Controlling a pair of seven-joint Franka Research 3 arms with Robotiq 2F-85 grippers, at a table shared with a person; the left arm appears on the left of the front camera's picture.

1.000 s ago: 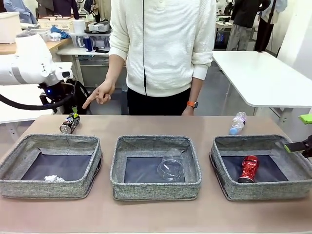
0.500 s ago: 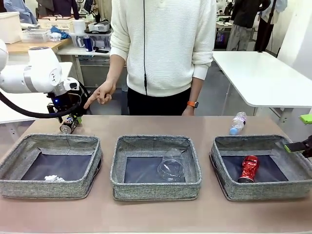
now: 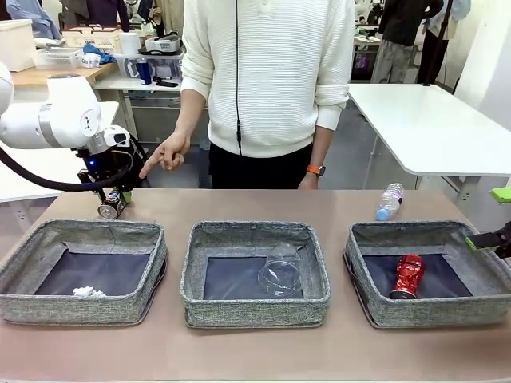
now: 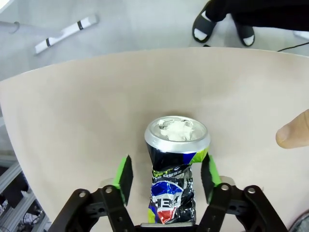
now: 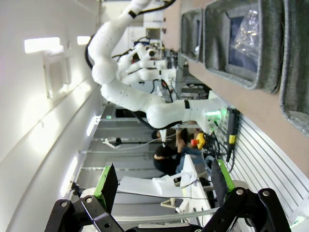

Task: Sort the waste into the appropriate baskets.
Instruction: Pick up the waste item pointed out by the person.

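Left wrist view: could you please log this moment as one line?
left gripper: closing, straddling dark printed can | right gripper: open, empty | person's hand: pointing toward can

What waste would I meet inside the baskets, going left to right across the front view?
In order: crumpled white paper wad → clear plastic cup, lying on its side → crushed red metal can.

The front camera sits on the robot's side, looking across the bench (image 3: 255, 351) at the person (image 3: 267, 80) opposite. The left wrist camera looks steeply down, close over the dark can (image 4: 175, 169) both views share. The right wrist camera, rolled sideways, faces along the baskets (image 5: 268, 48)
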